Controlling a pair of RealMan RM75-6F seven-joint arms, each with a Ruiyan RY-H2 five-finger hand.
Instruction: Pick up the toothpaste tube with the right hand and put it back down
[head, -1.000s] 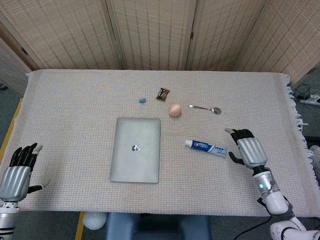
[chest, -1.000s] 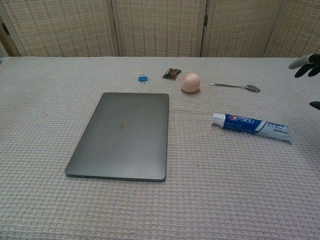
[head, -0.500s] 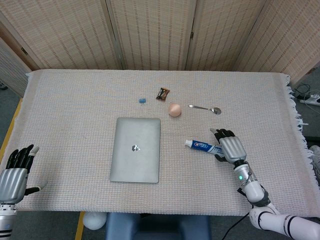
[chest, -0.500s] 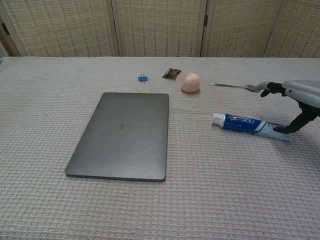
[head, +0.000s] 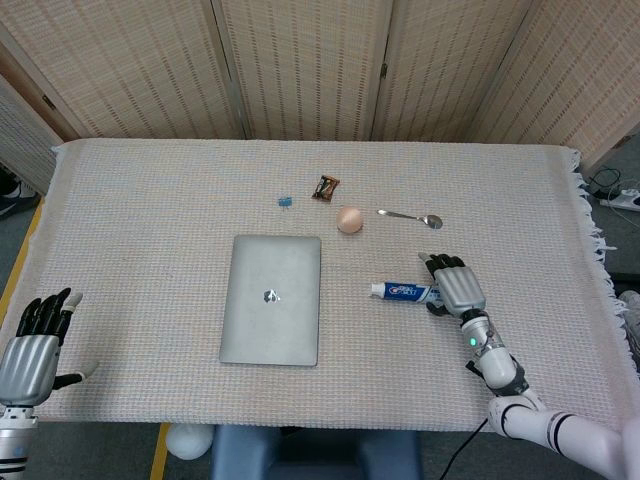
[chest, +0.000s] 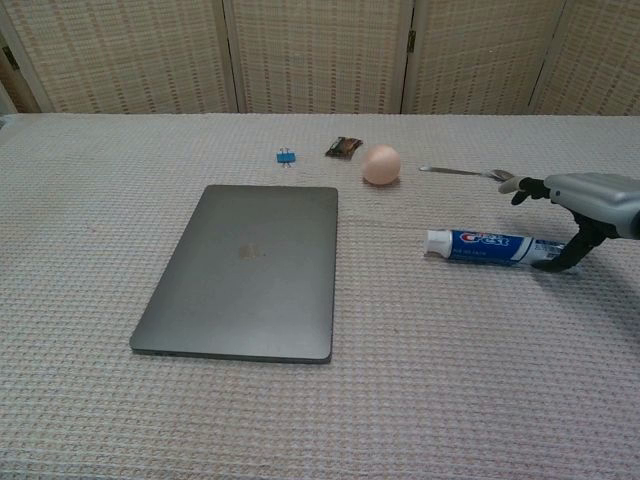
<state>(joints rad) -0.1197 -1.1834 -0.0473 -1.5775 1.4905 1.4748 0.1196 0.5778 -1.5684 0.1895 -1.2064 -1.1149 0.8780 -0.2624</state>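
Toothpaste tube (head: 402, 291): lying flat on the counter (head: 150, 200), just right of the laptop (head: 271, 299), cap end pointing toward the laptop; the tail end is going under the right robot hand.
Right robot hand (head: 455, 285): sitting over the tube's tail, on the far side from the laptop; in the chest view the right robot hand (chest: 585, 205) is arching above the tube (chest: 485, 245), fingers stretching out over the top and the thumb reaching down beside the tail end. Fingers are apart, not clamped; the tube is resting on the cloth, not lifted. Whether a fingertip is touching the tube, cannot tell.
Left robot hand (head: 33, 345): hanging well to the left of the laptop, at the near edge of the counter, fingers apart and holding nothing; showing in the head view only.
Laptop: lying closed and flat, lid up, in the middle of the counter.
Egg (head: 348, 220): sitting just beyond the laptop's far right corner.
Spoon (head: 411, 217): lying beyond the tube, farther right of the laptop than the egg, bowl end pointing away from the laptop.
Small wrapper (head: 325, 187): lying beyond the laptop's far edge, past the egg.
Blue clip (head: 285, 201): lying just beyond the laptop's far edge, left of the wrapper.
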